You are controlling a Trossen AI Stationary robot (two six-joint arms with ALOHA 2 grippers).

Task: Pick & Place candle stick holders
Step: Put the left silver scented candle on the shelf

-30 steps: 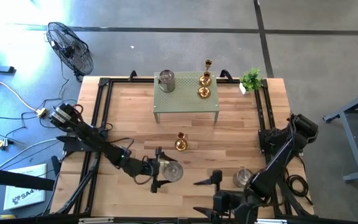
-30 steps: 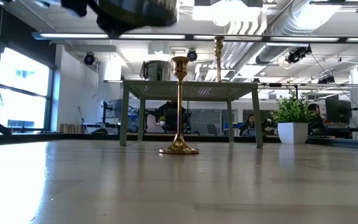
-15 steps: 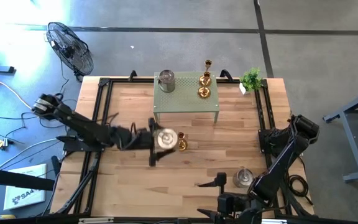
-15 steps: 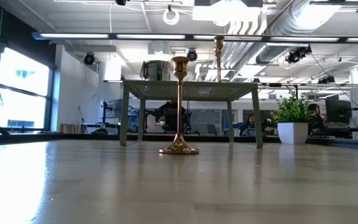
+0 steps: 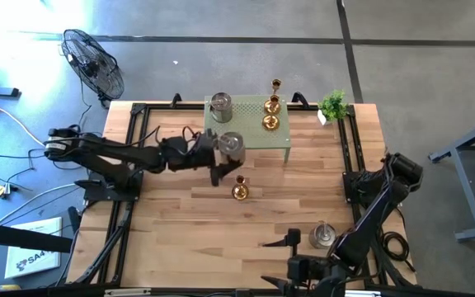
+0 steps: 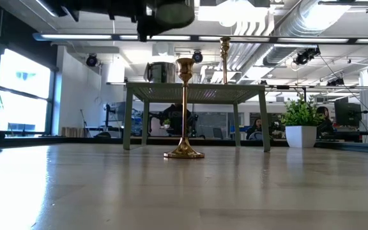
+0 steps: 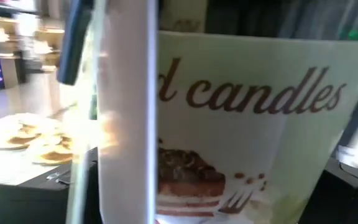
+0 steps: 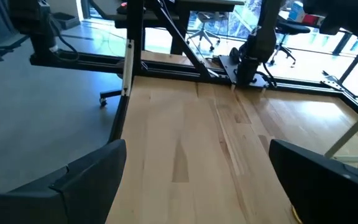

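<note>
My left gripper (image 5: 223,157) is shut on a silver-grey candle stick holder (image 5: 232,146) and holds it in the air just in front of the green stand's (image 5: 250,142) near left corner. In the low view its underside (image 6: 171,13) shows at the top. One silver holder (image 5: 220,106) and two gold ones (image 5: 271,113) stand on the stand. Another gold holder (image 5: 239,190) stands upright on its round base on the table. A further silver holder (image 5: 322,235) stands by my right gripper (image 5: 283,262), which is open near the front edge with nothing between its fingers. My left gripper pinches the silver holder by its side wall, between its two fingers. The holder's printed label (image 7: 253,124) fills the wrist view. The fingers (image 5: 218,172) lie about level and come from the table's left. The holder is upright and lifted clear of table and stand.
A small potted plant (image 5: 333,106) stands at the far right corner. Black rails (image 5: 130,157) run along the table's left and right sides. Bare wood lies in the middle and near left of the table (image 5: 171,223). A fan (image 5: 93,62) stands on the floor beyond.
My left gripper has swung from near the front edge toward the far edge and upward, carrying the silver holder past the gold holder on the table up to the stand's near left corner. The holder has stayed upright in the hold.
</note>
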